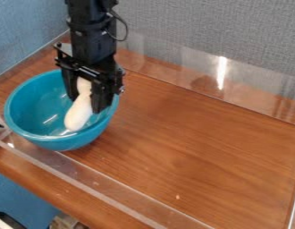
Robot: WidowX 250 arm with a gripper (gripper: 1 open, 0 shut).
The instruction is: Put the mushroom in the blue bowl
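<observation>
Clear wall (222, 76) rims wooden table (198, 143).

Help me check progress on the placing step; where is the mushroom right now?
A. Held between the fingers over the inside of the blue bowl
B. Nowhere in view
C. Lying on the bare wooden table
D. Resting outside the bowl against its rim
A: the mushroom hangs clamped in the gripper, its lower end down inside the blue bowl, not released onto the table.
</observation>
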